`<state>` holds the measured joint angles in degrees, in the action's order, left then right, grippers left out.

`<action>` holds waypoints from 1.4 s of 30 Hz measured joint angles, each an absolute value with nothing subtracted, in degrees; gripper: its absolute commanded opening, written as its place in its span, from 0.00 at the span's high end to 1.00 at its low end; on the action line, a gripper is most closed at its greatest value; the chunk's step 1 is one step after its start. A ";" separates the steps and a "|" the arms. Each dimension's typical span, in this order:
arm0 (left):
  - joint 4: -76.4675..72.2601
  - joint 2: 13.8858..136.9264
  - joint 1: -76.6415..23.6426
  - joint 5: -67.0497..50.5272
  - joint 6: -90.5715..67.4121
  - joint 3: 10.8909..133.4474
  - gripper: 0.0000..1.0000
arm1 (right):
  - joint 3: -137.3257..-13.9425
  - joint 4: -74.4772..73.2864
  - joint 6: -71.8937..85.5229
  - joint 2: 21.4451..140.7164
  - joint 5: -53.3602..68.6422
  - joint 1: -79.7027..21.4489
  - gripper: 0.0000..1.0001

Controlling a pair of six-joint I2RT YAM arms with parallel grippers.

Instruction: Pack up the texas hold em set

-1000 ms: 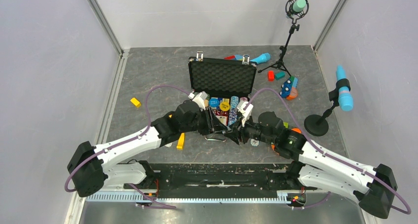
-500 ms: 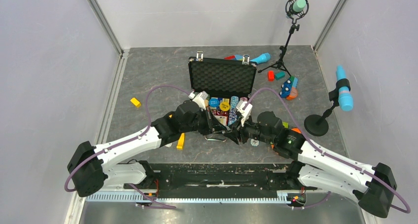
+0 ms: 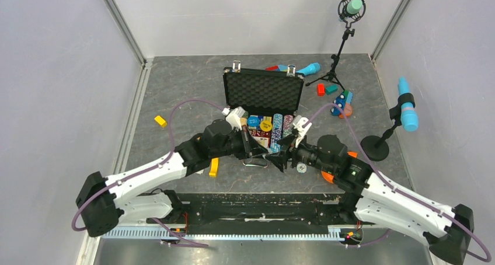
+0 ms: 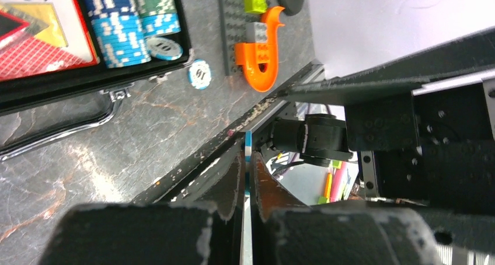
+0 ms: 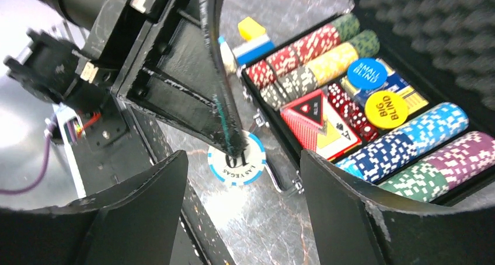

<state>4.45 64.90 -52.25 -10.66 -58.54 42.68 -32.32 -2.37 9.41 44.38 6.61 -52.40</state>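
Grey stone-look table (image 3: 175,90), with white walls all round. The black briefcase (image 3: 262,93) lies open in the middle, and its foam lid stands up on the 12 o'clock side. Rows of poker chips (image 5: 408,136) and a card deck (image 5: 318,122) sit inside. At 6 o'clock of the case, the left gripper (image 5: 230,138) pinches a pale blue and white chip (image 5: 239,163) tight by its edge. The right gripper (image 3: 284,155) faces it with jaws spread wide, holding nothing. One loose chip (image 4: 199,73) lies just beside the case's front.

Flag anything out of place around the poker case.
One light-blue chip lies loose on the table, just outside the front wall of the case. A second chip is pinched in the left fingers, not yet packed.
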 measured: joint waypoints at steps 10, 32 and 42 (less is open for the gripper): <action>-4.45 53.04 -52.27 -12.86 -52.47 38.15 0.98 | -32.34 -0.67 17.28 39.88 4.64 -52.21 0.39; -13.82 46.68 -52.21 -18.52 -46.44 34.96 0.96 | -32.34 10.35 28.75 39.33 17.08 -50.46 1.00; -12.36 46.41 -52.27 -18.13 -44.66 34.96 0.39 | -32.34 11.05 28.29 39.46 17.54 -50.35 1.00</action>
<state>-12.36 46.41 -52.27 -18.13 -44.66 34.96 -32.34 11.05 28.29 39.46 17.54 -50.35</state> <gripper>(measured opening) 0.556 0.062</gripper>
